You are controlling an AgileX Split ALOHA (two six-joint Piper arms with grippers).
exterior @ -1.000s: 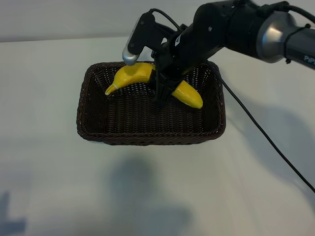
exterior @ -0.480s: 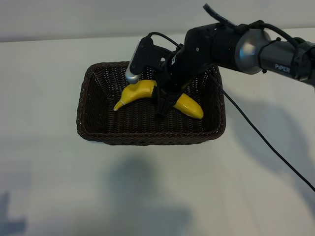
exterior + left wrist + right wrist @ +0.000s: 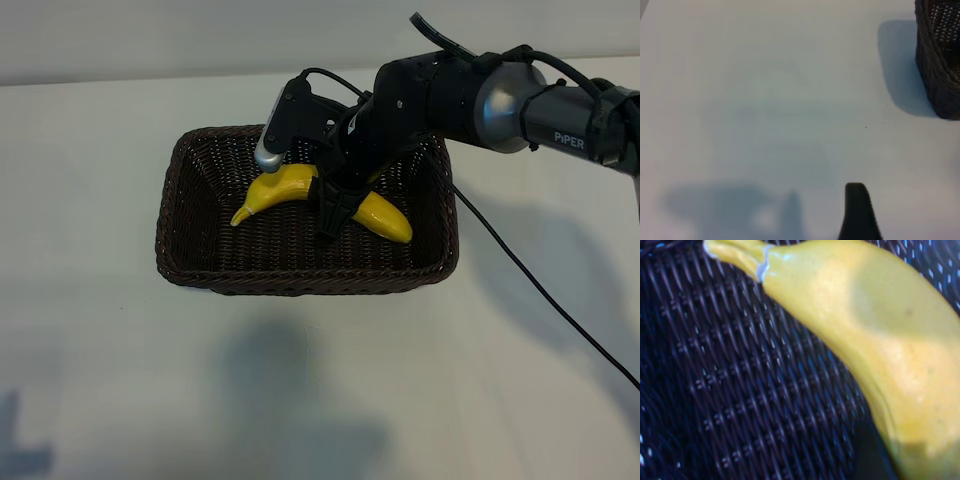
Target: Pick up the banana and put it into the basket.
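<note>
Yellow fruit: the banana sits low inside the basket, its stem tip toward the left wall and its far end toward the right wall; from the right wrist view its body lies against the woven floor, though you cannot confirm full contact.
Basket: on the white counter, roughly mid-scene, with nothing else in it.
Right tool: reaching down into the basket, clamped across the banana's middle with its jaws set to the fruit's width; the grip is not yet let go.
Left tool: parked off to the side over bare counter, jaws spread wide and holding nothing, with only the basket's corner in its view.
Step in hand: placing; the carry looks finished and the release is what remains.
Next move: spread the right tool's jaws enough to free the banana, then lift straight up so the fingers clear the fruit and the rim without dragging either.
</note>
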